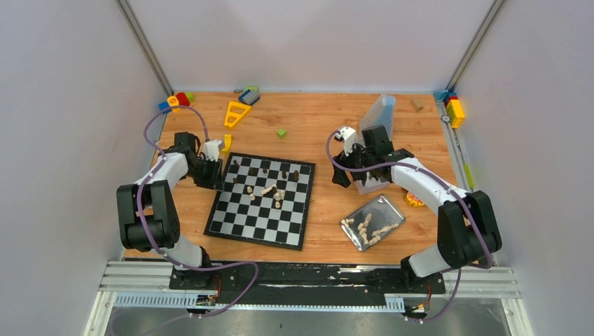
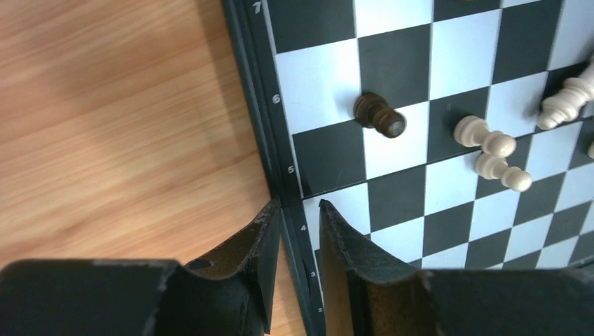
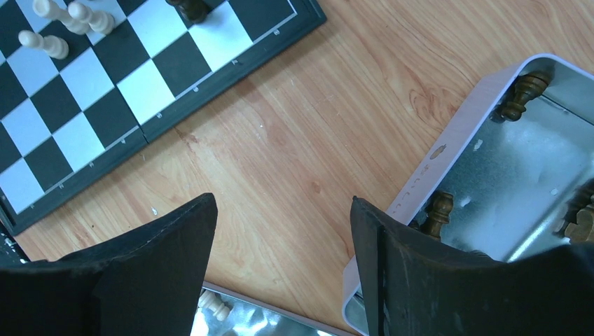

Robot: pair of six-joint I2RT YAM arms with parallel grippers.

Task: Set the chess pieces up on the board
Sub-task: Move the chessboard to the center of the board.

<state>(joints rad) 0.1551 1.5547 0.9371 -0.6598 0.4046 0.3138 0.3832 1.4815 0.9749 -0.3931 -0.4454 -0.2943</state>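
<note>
1. Pale grey walls [image 1: 308, 42] box in a wooden table [image 1: 322, 122]. Toy blocks [image 1: 178, 99] lie at its 11 o'clock corner.
2. Left gripper [image 2: 298, 206]: jaws nearly together with a slim gap and nothing in it, above the chessboard's [image 1: 242, 224] 9 o'clock rim.
3. Right gripper [image 3: 282, 203]: jaws wide and empty, over bare wood at the chessboard's 3 o'clock.
4. Dark chess pieces [image 1: 295, 174] stand along the chessboard's 12 o'clock rows. Cream chess pieces [image 1: 268, 190] lie scattered mid-board.
5. More cream pieces fill a metal tray [image 1: 394, 206] at the chessboard's 4 o'clock.

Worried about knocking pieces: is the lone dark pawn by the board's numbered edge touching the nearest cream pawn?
Apart. The left wrist view shows a bare strip of the board between the dark pawn and the cream pawn.
</note>
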